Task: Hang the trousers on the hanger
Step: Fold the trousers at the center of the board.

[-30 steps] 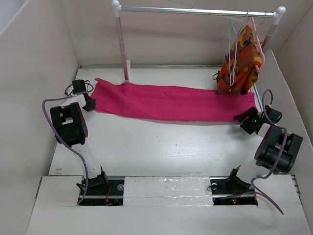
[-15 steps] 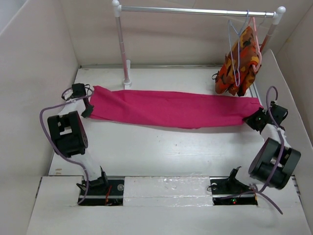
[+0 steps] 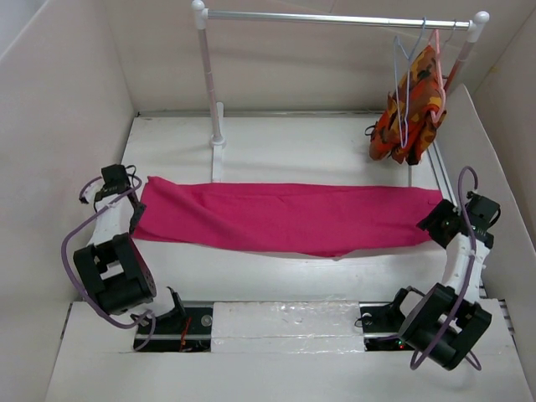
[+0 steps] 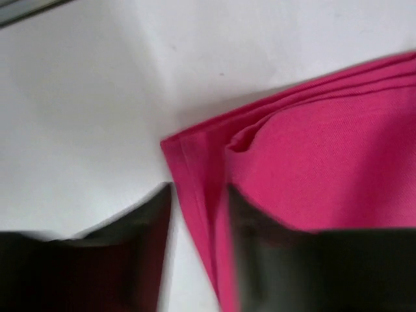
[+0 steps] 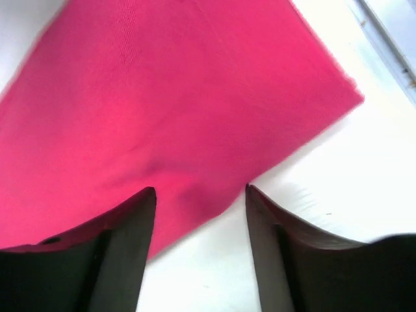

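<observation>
The magenta-pink trousers lie flat in a long folded strip across the table. My left gripper is at their left end and is open. In the left wrist view its fingers straddle the layered cloth edge without pinching it. My right gripper is at the right end, also open. In the right wrist view the trousers' corner lies flat just ahead of its spread fingers. The pale blue-lilac wire hanger hangs at the right end of the rail.
The clothes rail spans the back on two white posts. A salmon-pink hanger carries an orange patterned garment next to the task hanger. White walls close in on both sides; a metal strip runs by the right wall.
Both grippers dragged the trousers toward the near edge of the table. They held the ends about a second ago; now both have opened and the cloth lies released.
</observation>
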